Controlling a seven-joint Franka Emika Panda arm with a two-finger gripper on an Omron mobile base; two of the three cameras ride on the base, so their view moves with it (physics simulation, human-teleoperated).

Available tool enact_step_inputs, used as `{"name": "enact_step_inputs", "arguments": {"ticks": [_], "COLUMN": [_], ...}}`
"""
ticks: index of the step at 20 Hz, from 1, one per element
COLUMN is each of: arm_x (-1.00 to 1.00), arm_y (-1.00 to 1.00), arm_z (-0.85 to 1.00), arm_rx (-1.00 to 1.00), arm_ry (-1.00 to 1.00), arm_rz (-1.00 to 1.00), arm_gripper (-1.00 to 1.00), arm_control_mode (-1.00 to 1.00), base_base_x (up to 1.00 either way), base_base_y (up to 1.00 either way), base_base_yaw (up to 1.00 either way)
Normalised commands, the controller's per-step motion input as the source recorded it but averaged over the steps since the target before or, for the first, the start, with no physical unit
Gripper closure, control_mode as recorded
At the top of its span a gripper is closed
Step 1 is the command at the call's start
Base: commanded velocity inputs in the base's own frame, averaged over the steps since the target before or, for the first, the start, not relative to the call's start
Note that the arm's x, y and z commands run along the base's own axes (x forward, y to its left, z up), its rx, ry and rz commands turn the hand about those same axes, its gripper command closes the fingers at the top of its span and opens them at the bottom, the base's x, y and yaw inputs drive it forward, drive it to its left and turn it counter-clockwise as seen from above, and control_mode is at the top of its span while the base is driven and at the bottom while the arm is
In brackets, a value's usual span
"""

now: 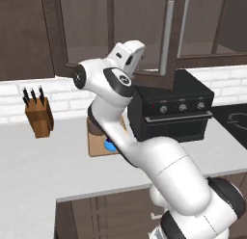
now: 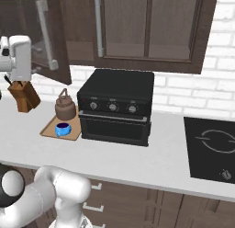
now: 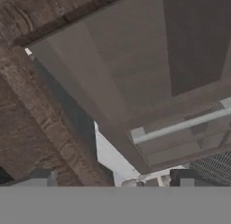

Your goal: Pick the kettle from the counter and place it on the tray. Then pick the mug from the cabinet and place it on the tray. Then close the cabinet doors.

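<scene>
Pincer (image 3: 113, 184) is up at cabinet height, jaws spread wide, gripping nothing. In the hand view both dark fingertips (image 3: 38, 179) sit at the bottom edge with a gap between them.

Straight ahead of the pincer: an open cabinet door (image 3: 135, 83), dark brown frame with a glass-like pane, grey bar handle (image 3: 180, 126) running across the lower right of that view. Door is near the fingertips; can't tell if anything touches.

From the left base view the hand sits just beside the open door (image 1: 166, 40) and its vertical grey handle, above the oven (image 1: 171, 108). In the right base view the same door (image 2: 43, 34) stands swung out at the left; the doors further right look shut.

Kettle (image 2: 65, 105) and mug (image 2: 62, 129) are both on the tray (image 2: 48, 129), well below the pincer.
- Kettle: squat, dark brown, arched handle, at the back of the tray.
- Mug: small, bright blue, dark inside, at the front, close to the kettle.
- Tray: flat light-wood board on the counter (image 2: 151, 160), just beside the oven's left side.

Knife block (image 2: 25, 96) stands on the counter left of the tray.
</scene>
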Motion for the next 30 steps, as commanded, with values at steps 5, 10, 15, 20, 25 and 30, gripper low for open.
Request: {"name": "enact_step_inputs", "arguments": {"ticks": [5,10,15,20,25,30], "arm_x": [0.63,0.56,0.58,0.30,0.28,0.57], "arm_y": [-0.74,-0.73,-0.61,-0.50,-0.38,-0.21], "arm_z": [0.00,0.00,0.00,-0.09,-0.14,-0.03], "arm_rx": [0.14,0.17,0.15,0.08,0.04,0.05], "arm_ry": [0.00,-0.02,-0.04,-0.20,-0.20,-0.04], "arm_rz": [0.15,0.17,0.20,0.24,0.20,0.11], "arm_gripper": [-1.00,-1.00,-1.00,-1.00,-1.00,-1.00], "arm_control_mode": [-1.00,-1.00,-1.00,-1.00,-1.00,-1.00], "base_base_x": [0.00,0.00,0.00,0.00,0.00,0.00], "base_base_y": [0.00,0.00,0.00,0.00,0.00,0.00], "base_base_yaw": [0.00,0.00,0.00,0.00,0.00,0.00]}}
